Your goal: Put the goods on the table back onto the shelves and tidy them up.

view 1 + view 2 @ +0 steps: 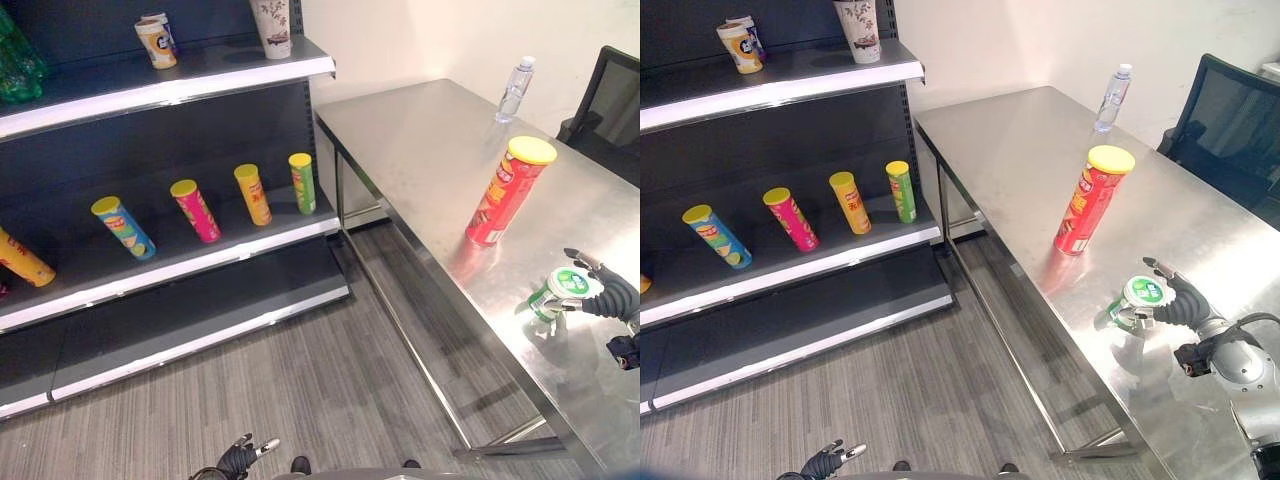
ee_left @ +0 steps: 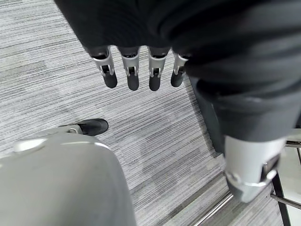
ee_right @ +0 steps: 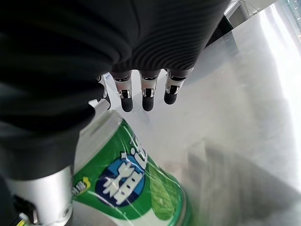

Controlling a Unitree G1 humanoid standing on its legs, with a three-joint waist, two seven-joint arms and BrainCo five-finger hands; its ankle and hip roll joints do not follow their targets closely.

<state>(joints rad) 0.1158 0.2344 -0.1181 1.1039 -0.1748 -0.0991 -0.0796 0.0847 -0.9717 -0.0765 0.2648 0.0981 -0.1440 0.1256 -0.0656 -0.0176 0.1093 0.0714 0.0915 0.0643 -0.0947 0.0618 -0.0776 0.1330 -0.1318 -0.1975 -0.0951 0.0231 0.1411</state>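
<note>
right hand [image 3: 141,70] above a steel table [image 3: 244,108], fingers [image 3: 146,101] straight and spread, thumb [image 3: 42,197] alongside a green-and-white canister [image 3: 136,183] that stands just beside the palm, its lid facing up.

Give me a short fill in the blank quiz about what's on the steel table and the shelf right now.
1. The tall red tube with the yellow lid stands upright on the steel ____.
2. The right hand is beside the small ____ and white container.
3. The clear plastic water bottle stands near the table's ____ end.
4. The left hand hangs over the grey ____.

Missing words: table; green; far; floor
</note>
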